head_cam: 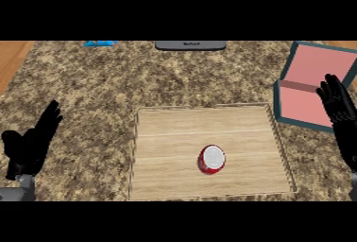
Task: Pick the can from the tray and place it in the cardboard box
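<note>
A red can [211, 159] with a white top stands upright on the wooden tray [174, 127], near the tray's middle. The box [307, 101], teal outside and pink inside, sits open at the right of the counter with its lid raised behind it. My right hand [340, 113] is open with fingers up, in front of the box's right part and to the right of the tray. My left hand [31, 142] is open at the left edge, fingers up, well away from the tray. Neither hand touches the can.
The counter [90, 85] has a speckled brown granite top. A dark grey flat object [190, 45] lies at the far edge in the middle. A small blue item [99, 43] shows at the far left edge. Wood shows beyond the counter's far left corner.
</note>
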Controlling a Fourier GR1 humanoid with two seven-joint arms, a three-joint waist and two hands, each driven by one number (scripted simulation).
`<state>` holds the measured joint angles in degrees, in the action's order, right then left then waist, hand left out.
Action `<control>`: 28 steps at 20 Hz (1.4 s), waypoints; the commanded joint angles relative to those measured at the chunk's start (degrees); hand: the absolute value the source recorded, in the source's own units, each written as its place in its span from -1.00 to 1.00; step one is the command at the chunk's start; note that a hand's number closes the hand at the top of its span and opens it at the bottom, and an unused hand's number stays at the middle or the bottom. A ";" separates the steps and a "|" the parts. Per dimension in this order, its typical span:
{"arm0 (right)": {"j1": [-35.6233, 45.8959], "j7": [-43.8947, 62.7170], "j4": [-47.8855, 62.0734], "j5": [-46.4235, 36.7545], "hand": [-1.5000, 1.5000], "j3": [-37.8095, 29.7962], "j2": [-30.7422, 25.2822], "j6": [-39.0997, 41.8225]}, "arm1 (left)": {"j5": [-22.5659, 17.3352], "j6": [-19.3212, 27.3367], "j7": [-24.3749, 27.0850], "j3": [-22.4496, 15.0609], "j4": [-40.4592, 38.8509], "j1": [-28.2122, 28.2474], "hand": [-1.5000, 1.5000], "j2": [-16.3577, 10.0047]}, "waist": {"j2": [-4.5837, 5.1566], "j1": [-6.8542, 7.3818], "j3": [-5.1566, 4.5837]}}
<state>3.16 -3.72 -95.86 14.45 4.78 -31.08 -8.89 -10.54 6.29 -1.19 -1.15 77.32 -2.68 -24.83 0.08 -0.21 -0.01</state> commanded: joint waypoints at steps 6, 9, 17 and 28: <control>0.33 13.06 -18.96 -10.08 -1.00 -8.21 -2.73 -19.77 | 6.09 -3.51 6.24 -4.12 8.47 -6.73 0.00 -4.14 | -2.69 -6.86 -0.72; -10.33 23.32 -21.60 -19.93 -1.00 -3.98 -8.00 -20.87 | 5.55 -5.42 8.06 -6.01 10.69 -3.79 0.00 -3.14 | -2.13 -5.97 -0.74; -20.21 37.20 -41.17 -45.22 -1.00 6.54 -14.39 -17.78 | 6.12 -7.23 7.31 -7.97 9.57 -8.24 0.00 -1.58 | -0.40 -2.37 -0.46; -9.87 66.76 -46.14 -44.36 -1.00 19.86 -23.99 5.48 | 7.36 -9.04 6.95 -10.06 11.76 -8.46 0.00 -1.34 | 0.09 2.54 -0.62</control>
<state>-9.79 51.86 -135.02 -26.92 19.50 -53.26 -10.92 -4.09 -2.27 4.80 -10.15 88.46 -11.89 -26.32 -0.06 0.32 -0.57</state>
